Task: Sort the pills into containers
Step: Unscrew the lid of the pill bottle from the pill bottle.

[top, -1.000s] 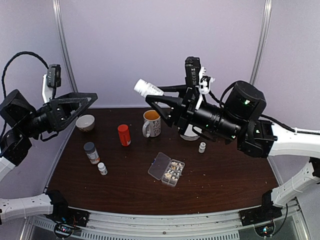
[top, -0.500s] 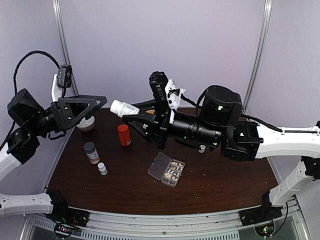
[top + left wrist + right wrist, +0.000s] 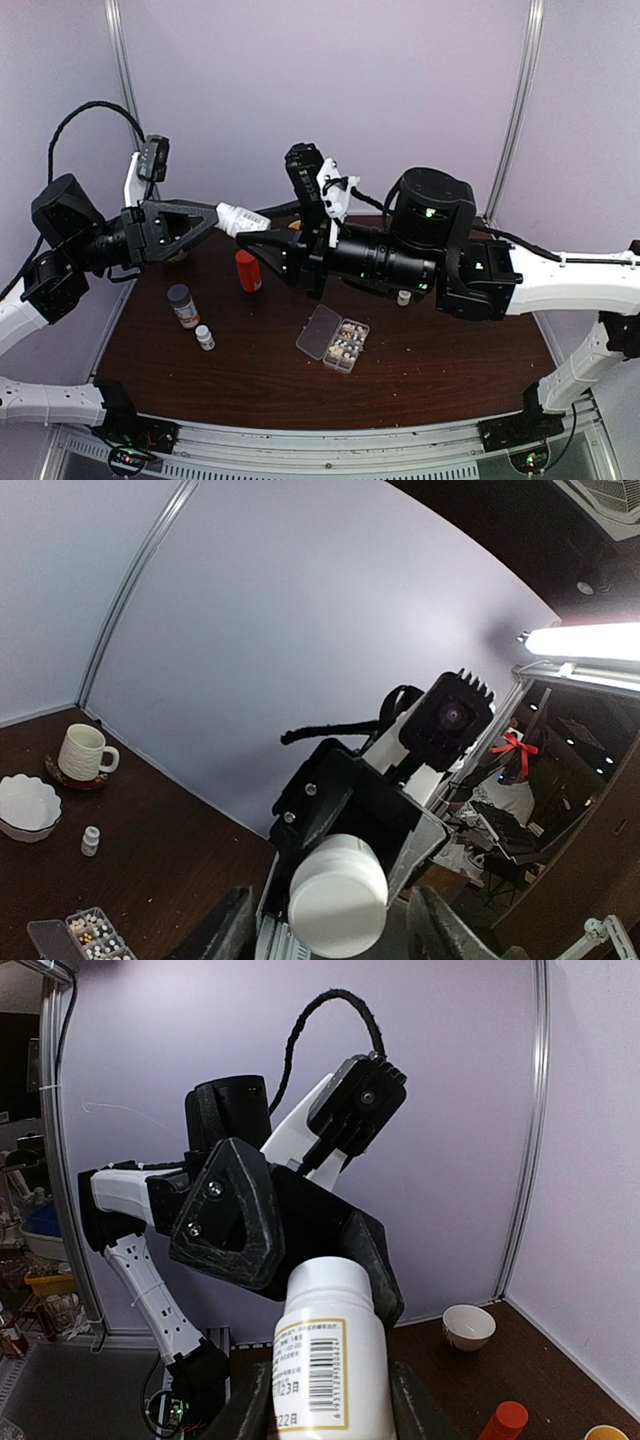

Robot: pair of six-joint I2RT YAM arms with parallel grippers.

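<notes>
My right gripper [image 3: 255,226] is shut on a large white pill bottle [image 3: 240,217] and holds it high above the table, cap pointing left. It fills the right wrist view [image 3: 325,1360] between the gripper's fingers [image 3: 325,1405]. My left gripper [image 3: 212,219] is open, and its fingers [image 3: 225,932] stand on either side of the bottle's white cap [image 3: 338,895] without touching it. The clear organizer box [image 3: 335,340] lies on the table with its lid [image 3: 316,331] open. Tiny whitish and tan pills [image 3: 348,341] sit in its compartments. The box also shows in the left wrist view [image 3: 92,935].
On the dark table stand an orange bottle [image 3: 247,270], a grey-capped bottle [image 3: 182,305] and two small white bottles [image 3: 205,337] [image 3: 404,296]. A mug [image 3: 82,752] and a white bowl [image 3: 25,805] stand at the back, mostly hidden from above by the arms.
My right arm has swung left with the white bottle. My left gripper has moved right, so its open fingers now stand around the bottle's cap.
</notes>
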